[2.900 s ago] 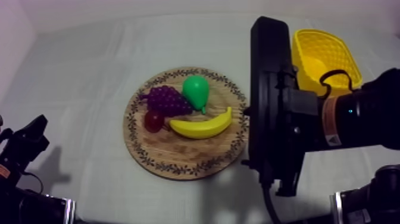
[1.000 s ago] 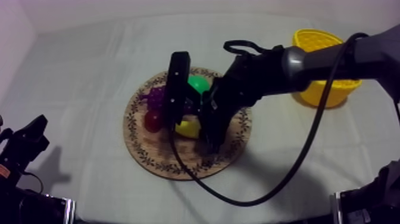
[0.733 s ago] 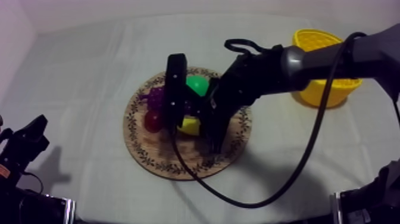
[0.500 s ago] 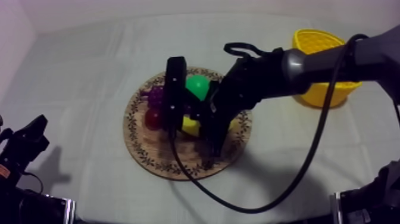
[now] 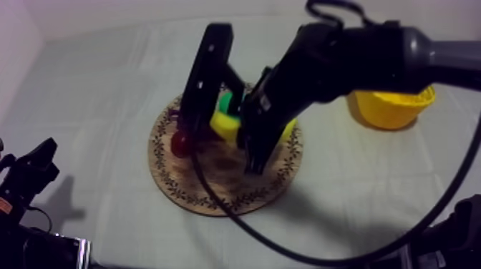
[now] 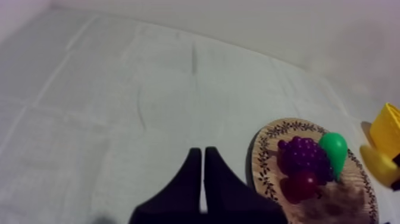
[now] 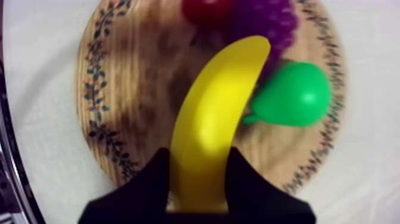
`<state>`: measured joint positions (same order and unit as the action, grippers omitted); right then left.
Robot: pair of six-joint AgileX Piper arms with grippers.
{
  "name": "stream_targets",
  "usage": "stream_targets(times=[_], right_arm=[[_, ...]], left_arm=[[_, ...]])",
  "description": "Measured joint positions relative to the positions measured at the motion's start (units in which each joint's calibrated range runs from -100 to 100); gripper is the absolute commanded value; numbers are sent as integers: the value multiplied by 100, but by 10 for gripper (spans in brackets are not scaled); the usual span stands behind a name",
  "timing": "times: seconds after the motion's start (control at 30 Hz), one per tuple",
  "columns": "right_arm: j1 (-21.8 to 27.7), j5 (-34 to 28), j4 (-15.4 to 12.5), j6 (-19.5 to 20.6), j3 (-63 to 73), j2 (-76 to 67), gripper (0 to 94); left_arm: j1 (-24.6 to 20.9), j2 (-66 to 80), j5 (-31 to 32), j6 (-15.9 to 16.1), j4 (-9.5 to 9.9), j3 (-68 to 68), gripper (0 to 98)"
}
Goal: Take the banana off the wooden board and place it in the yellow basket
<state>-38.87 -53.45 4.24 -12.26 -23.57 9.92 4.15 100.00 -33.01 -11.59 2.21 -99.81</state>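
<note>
My right gripper [image 5: 229, 134] hangs over the round wooden board [image 5: 215, 187], shut on the yellow banana [image 5: 223, 121], which is lifted clear of the wood. In the right wrist view the banana [image 7: 217, 119] runs out from between the two black fingers [image 7: 149, 182], above the board [image 7: 119, 89]. The green pear [image 7: 294, 95], purple grapes [image 7: 265, 18] and small red fruit [image 7: 205, 9] still lie on the board. The yellow basket [image 5: 390, 109] stands at the right, partly behind the arm. My left gripper [image 5: 34, 170] rests at the lower left, its fingers [image 6: 202, 179] together as a wedge.
From the left wrist view the board [image 6: 265, 173] with grapes [image 6: 300, 156], pear [image 6: 333, 152] and red fruit [image 6: 302, 184] lies ahead to the right, over bare grey-white cloth. The right arm spans the space between board and basket [image 6: 390, 125].
My right gripper came down on the banana, shut on it, and has now risen with it off the board. The left arm has not moved.
</note>
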Motion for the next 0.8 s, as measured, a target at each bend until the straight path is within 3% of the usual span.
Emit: stream_targets(times=[0.33,0.8], right_arm=[[819,-953,128,153,733,-642,210],[2669,-1114,241,-8,804,-854,212]], left_arm=[[0,0,0,0,0,0,1],[0,0,-11,0,0,0,1]])
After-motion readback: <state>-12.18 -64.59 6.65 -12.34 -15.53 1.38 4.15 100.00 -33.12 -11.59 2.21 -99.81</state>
